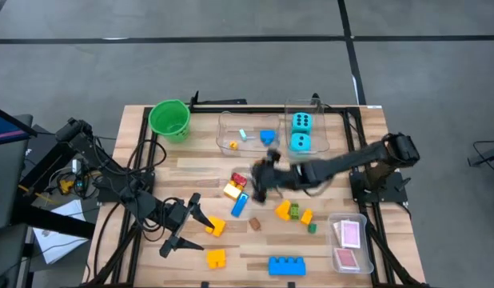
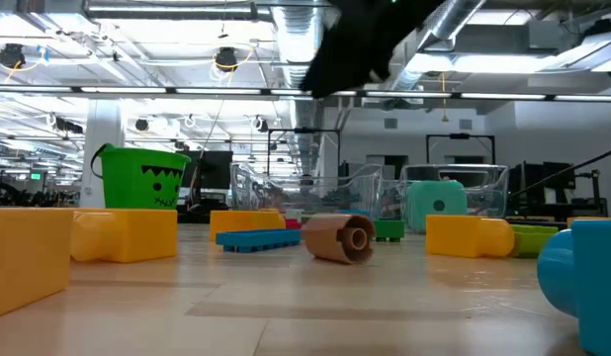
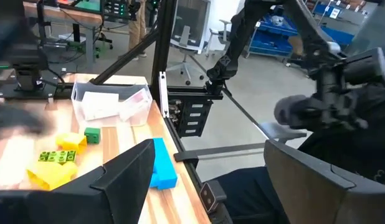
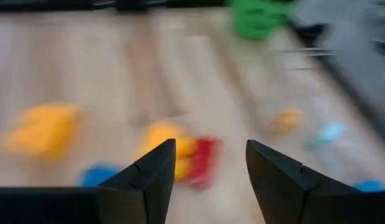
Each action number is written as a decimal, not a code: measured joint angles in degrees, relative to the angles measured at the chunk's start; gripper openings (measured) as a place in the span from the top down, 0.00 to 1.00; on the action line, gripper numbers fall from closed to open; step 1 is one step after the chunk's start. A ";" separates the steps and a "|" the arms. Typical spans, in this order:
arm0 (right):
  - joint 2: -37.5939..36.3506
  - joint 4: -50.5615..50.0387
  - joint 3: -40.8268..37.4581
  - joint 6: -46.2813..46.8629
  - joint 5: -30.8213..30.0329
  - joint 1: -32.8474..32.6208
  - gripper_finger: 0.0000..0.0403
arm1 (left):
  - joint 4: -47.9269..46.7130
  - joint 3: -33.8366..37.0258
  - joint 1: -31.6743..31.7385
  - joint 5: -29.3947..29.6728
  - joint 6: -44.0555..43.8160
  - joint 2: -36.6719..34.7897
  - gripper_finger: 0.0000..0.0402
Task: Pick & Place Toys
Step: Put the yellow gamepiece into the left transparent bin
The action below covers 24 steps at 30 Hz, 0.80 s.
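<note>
Small plastic blocks lie scattered on the wooden table: a red block and a yellow one side by side, a blue one, a yellow-green cluster, and a long blue block. Two cyan dice sit in a clear tub. Pink-and-white cards lie in another tub. My right gripper is open and empty, hovering over the red and yellow blocks. My left gripper is open and empty beside a yellow block.
A green bucket stands at the far left. A clear tub beside it holds small blue pieces. A brown cylinder lies mid-table. Another yellow block lies near the front edge. The card tub is at the front right corner.
</note>
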<state>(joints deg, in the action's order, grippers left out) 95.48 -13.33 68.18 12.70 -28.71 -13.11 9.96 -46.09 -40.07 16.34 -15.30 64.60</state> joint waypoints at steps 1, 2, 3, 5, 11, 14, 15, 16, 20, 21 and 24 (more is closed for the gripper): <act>-0.26 -0.47 -0.02 0.70 0.32 -2.38 0.54 | 0.03 0.00 0.00 0.05 0.00 0.00 0.26; -0.34 -0.34 -0.02 1.36 0.36 -4.77 0.54 | 0.03 0.00 0.00 0.13 0.01 0.00 0.26; -0.36 -0.34 0.00 1.70 0.35 -7.14 0.54 | 0.04 0.00 0.02 0.35 0.01 0.00 0.26; -0.48 -0.70 -0.05 1.76 0.35 -11.57 0.54 | 0.24 0.00 0.00 1.39 0.01 0.00 0.26; -0.30 1.61 -0.02 2.49 0.21 -19.87 0.54 | 0.32 0.00 0.02 6.14 4.93 0.05 0.26; -0.30 1.82 -0.02 4.36 0.11 -21.68 0.54 | 0.17 0.00 -0.11 7.54 10.65 0.96 0.26; -0.30 1.51 -0.02 5.18 0.11 -22.24 0.54 | -0.05 0.00 -0.20 7.72 12.65 1.44 0.26; -0.30 1.26 -0.02 5.94 0.09 -22.76 0.54 | -0.03 0.00 -0.24 7.76 14.17 2.09 0.26; -0.30 0.95 -0.02 8.19 0.06 -24.57 0.54 | -2.53 0.00 -0.24 7.73 16.25 5.88 0.26; -0.30 0.93 -0.02 8.47 0.03 -25.01 0.54 | -2.94 0.00 -0.24 7.71 15.99 7.00 0.26; -0.30 0.91 -0.02 9.71 -0.82 -26.31 0.54 | -4.17 0.00 -0.24 7.66 12.84 10.80 0.26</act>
<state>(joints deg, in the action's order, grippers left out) 95.18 -12.43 68.16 22.42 -29.53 -39.42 5.79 -46.09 -40.32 24.00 -2.46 75.40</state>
